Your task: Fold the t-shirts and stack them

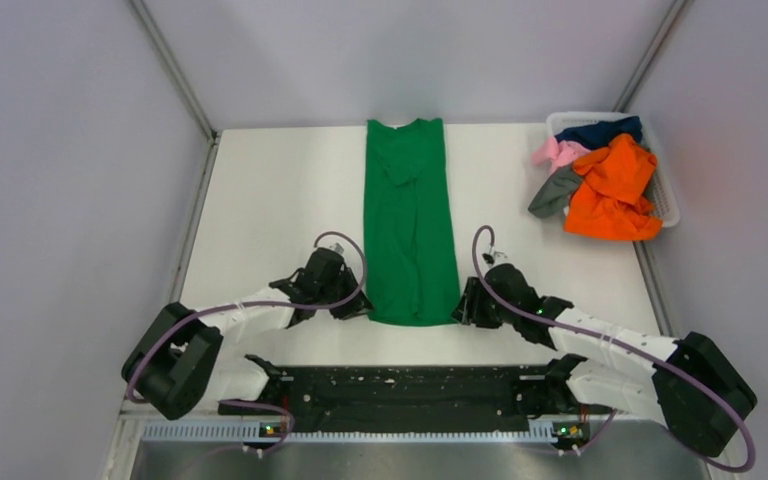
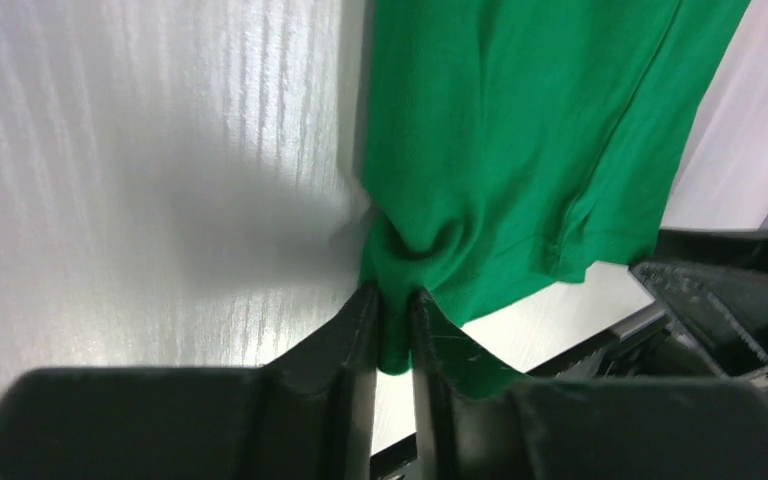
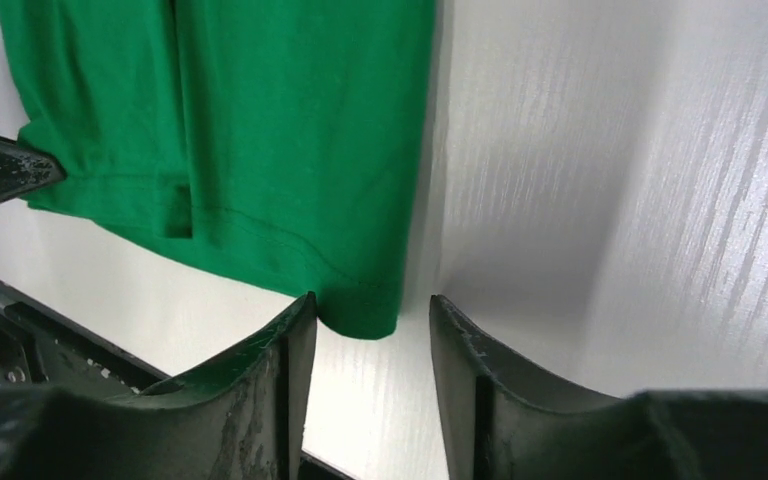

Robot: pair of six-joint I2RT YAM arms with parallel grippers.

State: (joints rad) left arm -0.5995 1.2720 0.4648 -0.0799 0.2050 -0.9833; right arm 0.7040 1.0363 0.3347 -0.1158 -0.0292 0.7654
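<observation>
A bright green t-shirt (image 1: 410,220) lies folded into a long narrow strip down the middle of the white table, collar at the far end. My left gripper (image 1: 358,307) is shut on its near left hem corner; in the left wrist view the cloth (image 2: 480,150) bunches between the closed fingers (image 2: 355,330). My right gripper (image 1: 463,305) is open at the near right hem corner; in the right wrist view that corner (image 3: 360,300) lies just ahead of the gap between the spread fingers (image 3: 290,340), unpinched.
A white plastic basket (image 1: 668,200) stands at the far right, holding orange (image 1: 612,190), pink (image 1: 556,152), grey (image 1: 552,192) and navy (image 1: 600,130) shirts. A black rail (image 1: 400,390) runs along the near edge. Grey walls enclose the table.
</observation>
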